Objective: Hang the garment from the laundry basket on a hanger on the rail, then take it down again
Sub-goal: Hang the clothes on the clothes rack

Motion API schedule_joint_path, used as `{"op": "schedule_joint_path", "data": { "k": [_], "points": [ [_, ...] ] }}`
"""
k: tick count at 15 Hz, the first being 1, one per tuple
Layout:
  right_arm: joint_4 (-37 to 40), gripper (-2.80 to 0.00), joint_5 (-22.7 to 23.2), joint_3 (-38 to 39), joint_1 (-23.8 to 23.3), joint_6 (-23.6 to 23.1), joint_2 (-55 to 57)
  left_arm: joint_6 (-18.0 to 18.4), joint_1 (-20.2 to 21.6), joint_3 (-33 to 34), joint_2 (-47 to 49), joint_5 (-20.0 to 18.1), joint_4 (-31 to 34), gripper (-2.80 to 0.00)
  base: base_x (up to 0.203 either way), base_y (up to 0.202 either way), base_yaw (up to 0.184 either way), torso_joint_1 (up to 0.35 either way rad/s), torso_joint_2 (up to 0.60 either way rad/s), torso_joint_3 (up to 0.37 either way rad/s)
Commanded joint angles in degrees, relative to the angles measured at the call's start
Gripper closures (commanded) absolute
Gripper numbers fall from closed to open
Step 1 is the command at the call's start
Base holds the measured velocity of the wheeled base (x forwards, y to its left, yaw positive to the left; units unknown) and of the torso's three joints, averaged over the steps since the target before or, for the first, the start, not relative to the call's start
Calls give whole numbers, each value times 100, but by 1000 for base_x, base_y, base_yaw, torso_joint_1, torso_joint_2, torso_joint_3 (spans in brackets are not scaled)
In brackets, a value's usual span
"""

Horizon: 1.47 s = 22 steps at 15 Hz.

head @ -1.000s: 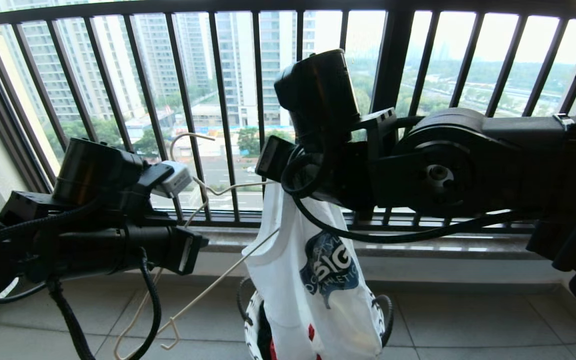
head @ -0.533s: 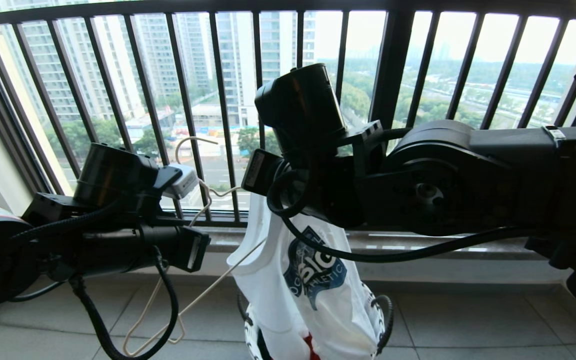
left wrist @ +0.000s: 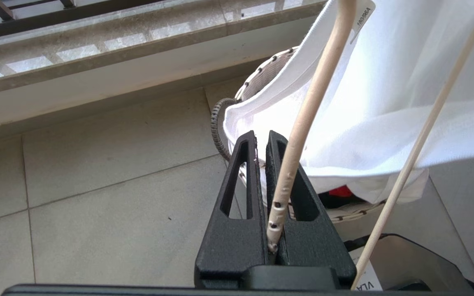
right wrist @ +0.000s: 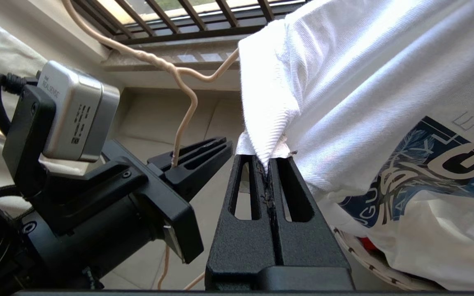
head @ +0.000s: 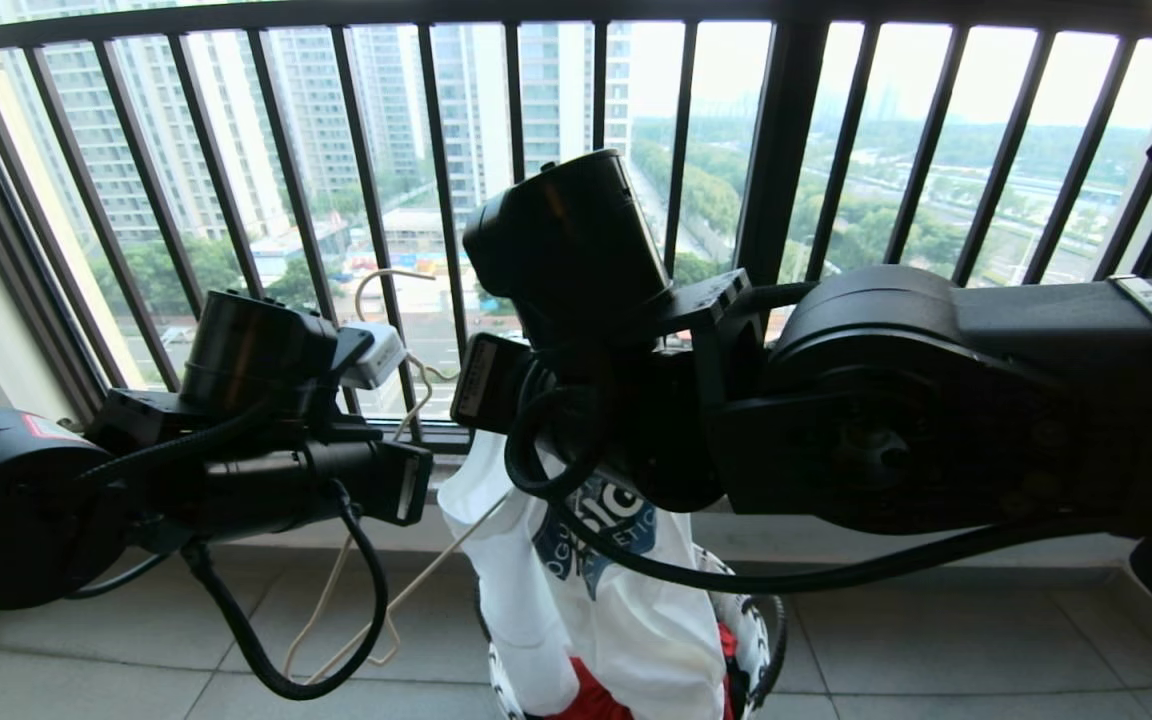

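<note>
Gripping the thin cream-white wire hanger (left wrist: pixel 303 123) by one shoulder wire, our left tool (left wrist: pixel 261 137) sits clamped on it at the left of the scene, with the hanger's hook rising in front of the black window railing of vertical bars (head: pixel 436 180). Our right tool (right wrist: pixel 266 162), just right of it, is closed tight on the ribbed collar of the white short-sleeved T-shirt with a dark blue chest print (right wrist: pixel 364 123). The shirt hangs from that grip, its lower part reaching into the small round white woven laundry basket (left wrist: pixel 261 78) on the grey tiled floor (head: pixel 936 650) beneath.
</note>
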Motion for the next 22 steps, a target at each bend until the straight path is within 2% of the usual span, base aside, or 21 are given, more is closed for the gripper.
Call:
{"op": "schedule_joint_path", "data": {
  "k": [1,5,9,11,13,16,20,22],
  "points": [
    [5,0,61,126,159,7,-58,-52,0,18,141,14,-185,0,0,0,0,0,0,0],
    [-4,0,94,243,322,-51,-67,-87,-88,53,149,40,-204,0,0,0,0,0,0,0],
    [-20,0,105,325,372,-208,-95,-332,-376,125,149,32,-247,0,0,0,0,0,0,0],
    [-21,0,105,341,399,-261,-111,-544,-423,194,141,23,-588,0,0,0,0,0,0,0],
    [-28,0,97,367,392,-357,-102,-568,-491,332,130,-3,-850,0,0,0,0,0,0,0],
    [-44,0,88,403,367,-525,-85,-733,-519,385,106,-78,-904,0,0,0,0,0,0,0],
    [-89,0,95,361,60,-716,-67,-784,-515,797,163,-464,-1796,0,0,0,0,0,0,0],
    [-98,0,90,335,-37,-811,-67,-767,-535,996,237,-485,-2250,0,0,0,0,0,0,0]
  ]
}}
